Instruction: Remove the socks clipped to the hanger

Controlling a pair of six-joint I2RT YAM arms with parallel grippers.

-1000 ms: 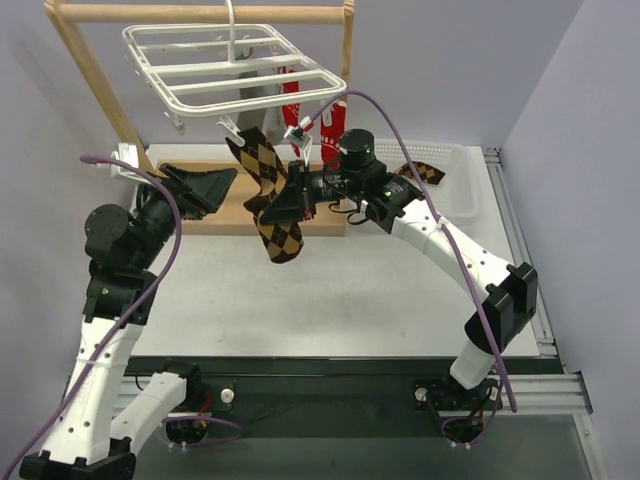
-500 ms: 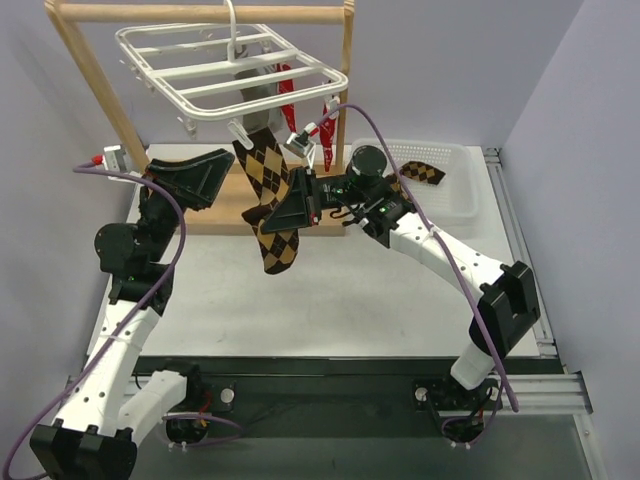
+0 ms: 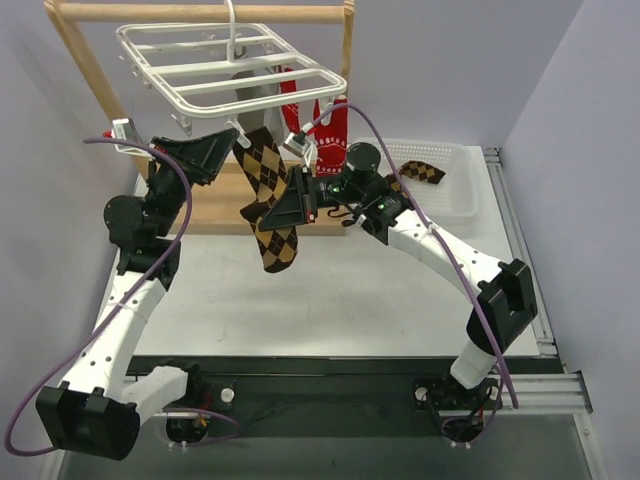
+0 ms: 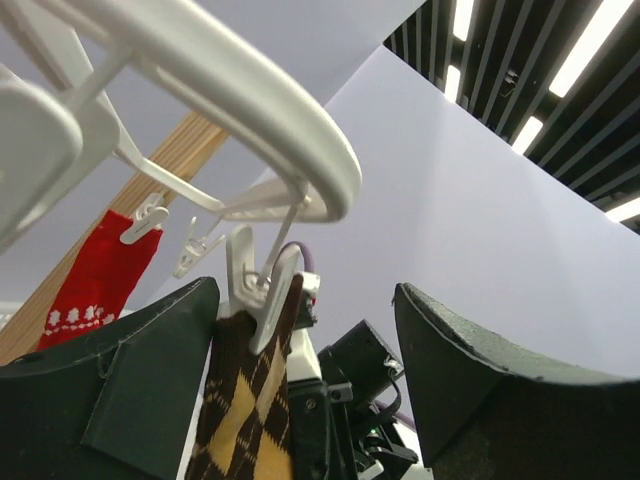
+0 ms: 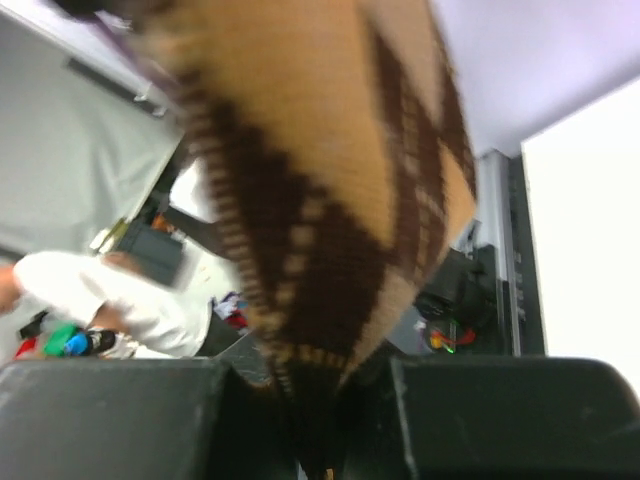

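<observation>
Bench [image 3: 350, 290]: carrying a wooden rack [image 3: 200, 12] along its far edge, toward the far-left corner.
Hanger [image 3: 262, 97]: hanging from the rack's top bar, with red socks [image 3: 330, 125] dangling at its right side.
Right gripper [image 3: 262, 212]: pinching the argyle sock [image 3: 268, 190] at its lower half, jaws pressed together on the fabric.
Left gripper [image 4: 300, 300]: spreading wide, reaching up under the hanger's near rim.
Sock's lie: hanging lengthwise downward from its clip [image 4: 255, 290], over the bench's far-left part.
Key relation: the clip is sitting between the left gripper's fingers, closer to one; the left arm is nearer it.
Change: the left gripper has been rising slightly, already near the clip, and the sock is hanging straighter.
</observation>
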